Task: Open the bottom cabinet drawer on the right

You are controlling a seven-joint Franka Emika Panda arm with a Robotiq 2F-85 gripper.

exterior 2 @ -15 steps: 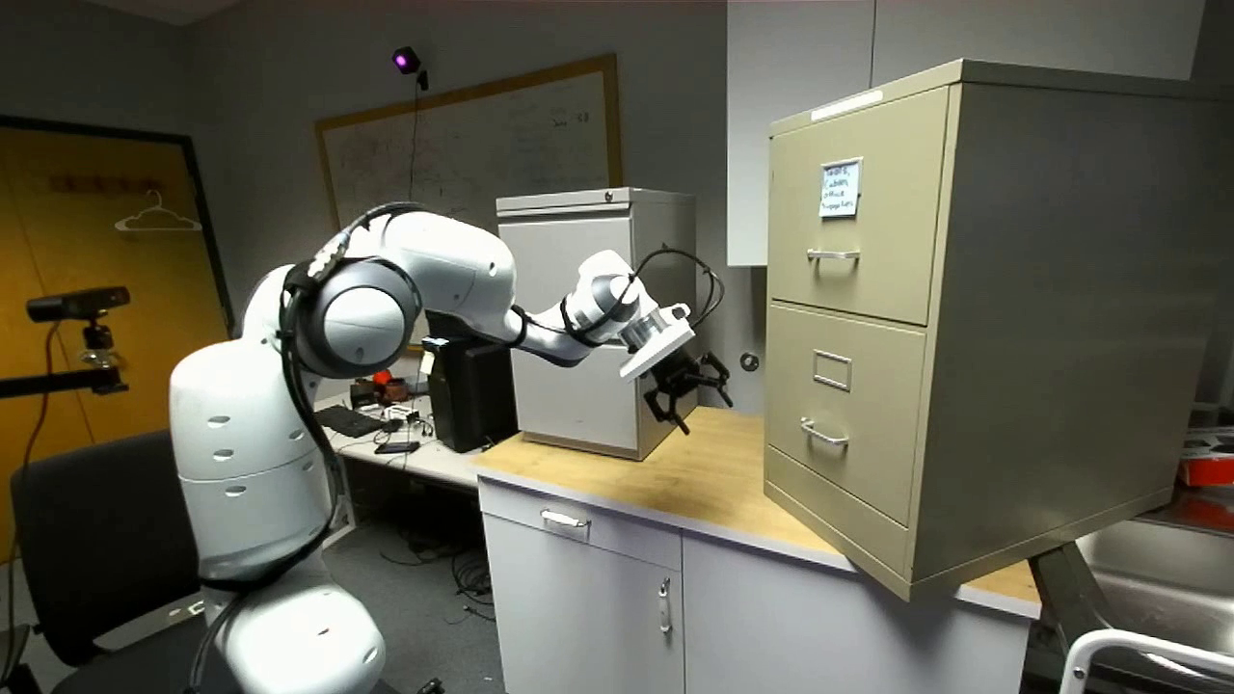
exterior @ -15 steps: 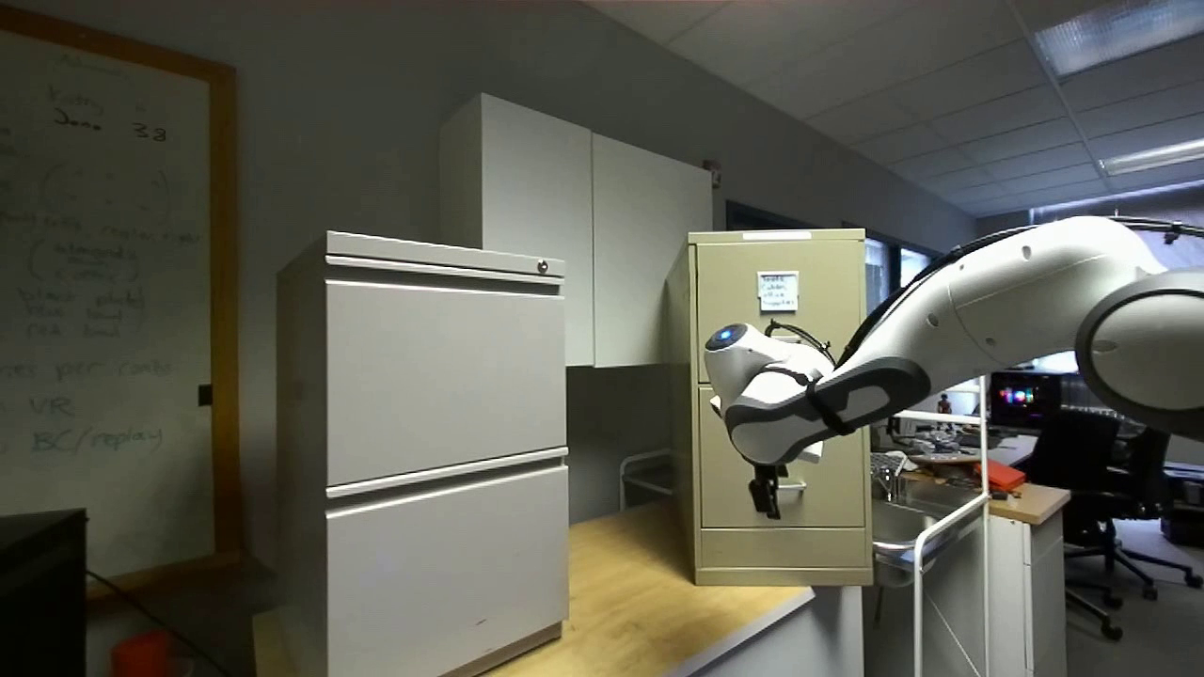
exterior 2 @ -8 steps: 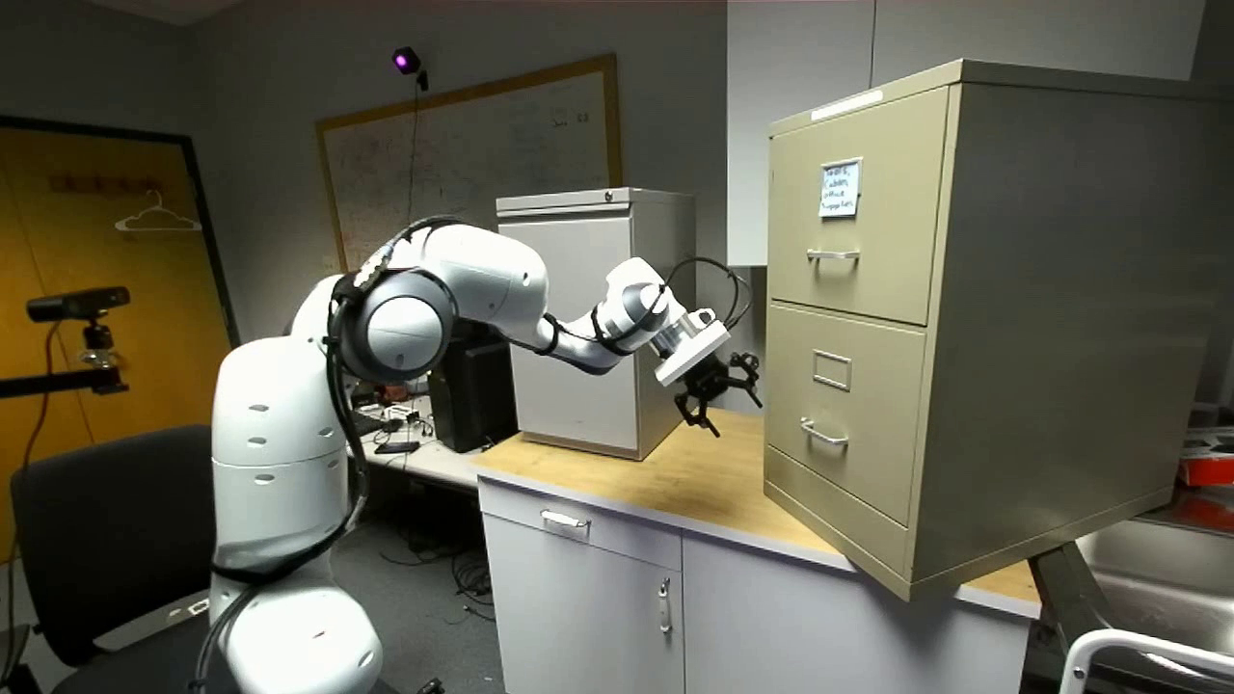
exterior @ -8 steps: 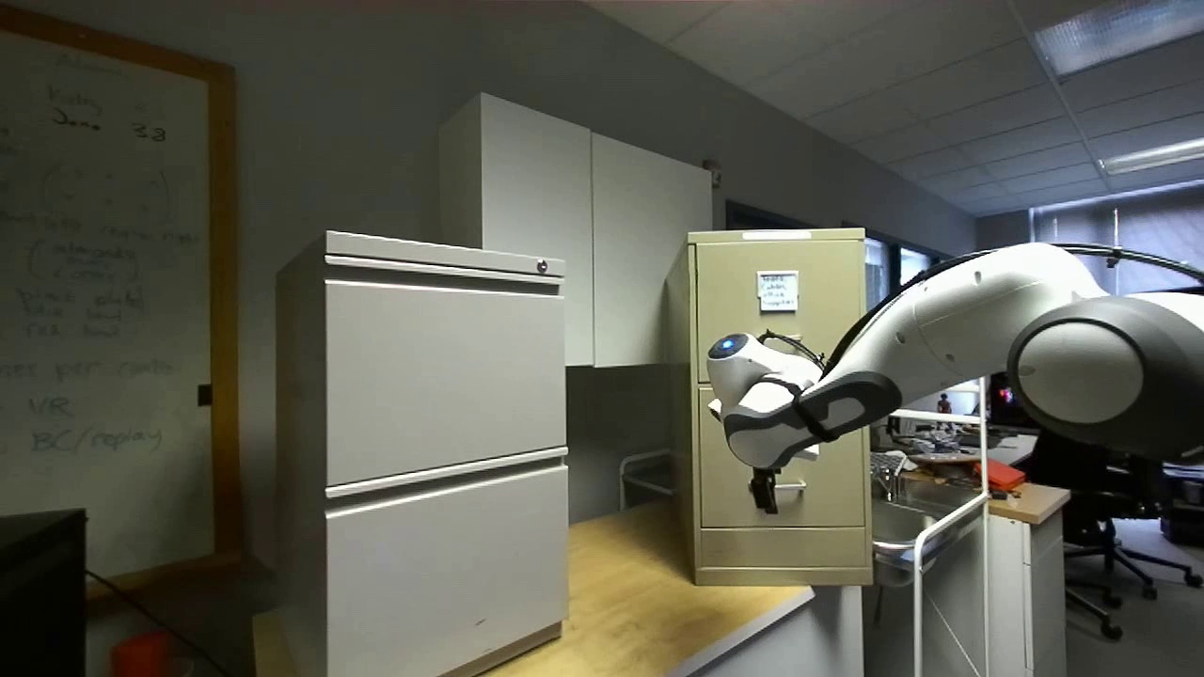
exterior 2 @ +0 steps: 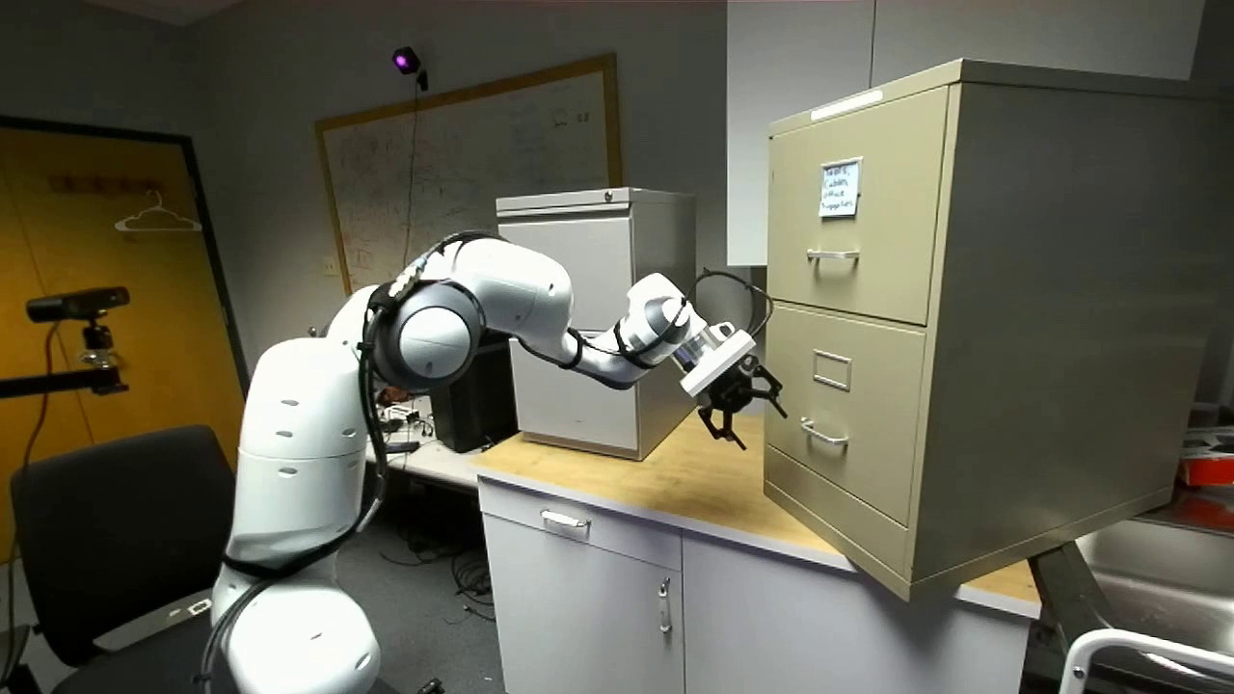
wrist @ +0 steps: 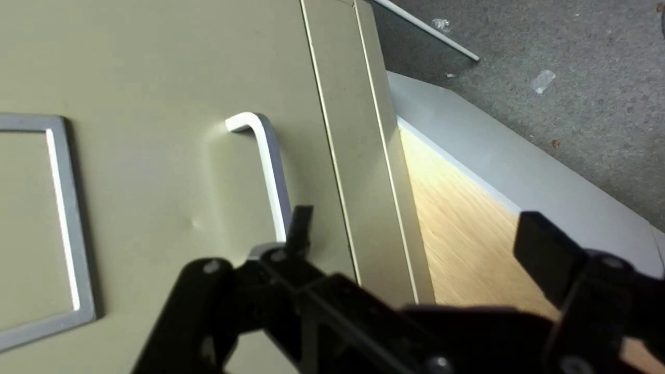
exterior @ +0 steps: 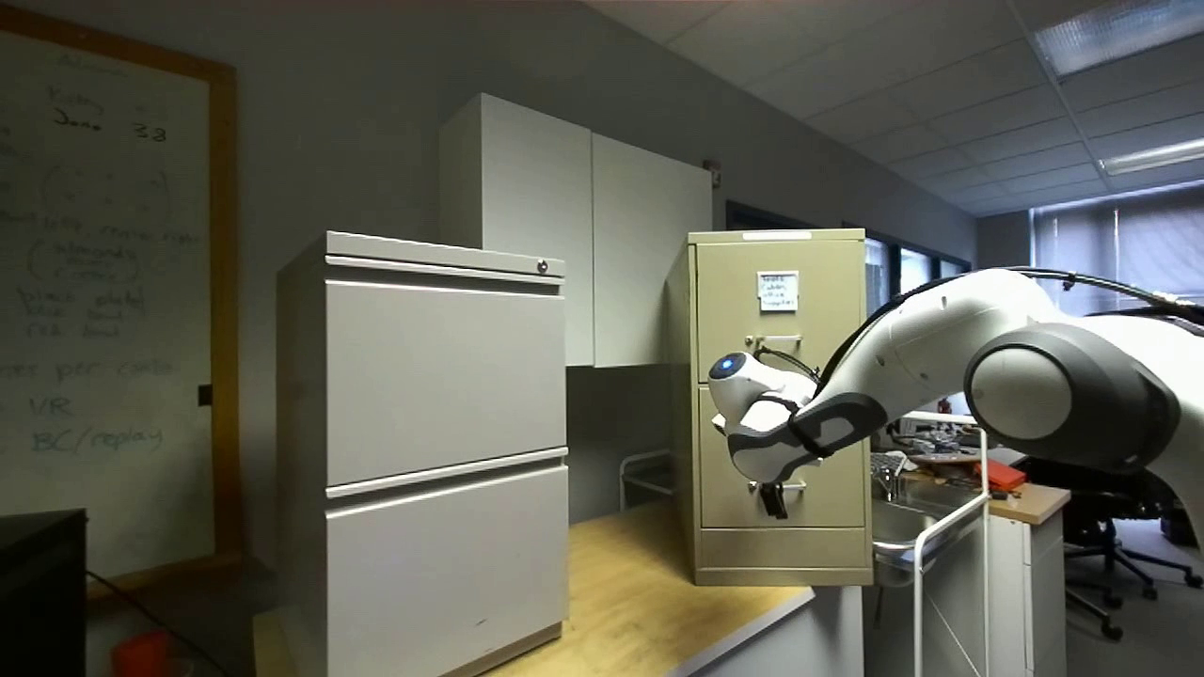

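Note:
The beige-yellow filing cabinet (exterior 2: 1060, 289) stands upright on the counter. Its bottom drawer (exterior 2: 882, 434) is closed flush and also shows in an exterior view (exterior: 832, 503). The drawer's metal handle (exterior 2: 826, 436) is just left of the middle of the wrist view (wrist: 273, 176). My gripper (exterior 2: 764, 431) is open and empty, tilted down, a short gap in front of the handle. In the wrist view its fingers stand wide apart, the left fingertip (wrist: 300, 223) overlapping one end of the handle, the other over the counter. In an exterior view the gripper (exterior: 773, 500) partly covers the handle.
The beige drawer above (exterior 2: 897, 222) is closed. A light-grey cabinet (exterior 2: 574, 280) stands beside the arm on the wooden counter (exterior 2: 675, 472). White wall cupboards (exterior: 536, 235) hang behind. A white rail frame (exterior: 950, 527) and a sink are beside the beige cabinet.
The arm has moved closer to the beige cabinet, and the gripper has come near the bottom drawer's handle, dipping slightly in the last half second. The gripper stays open; the drawers have not moved.

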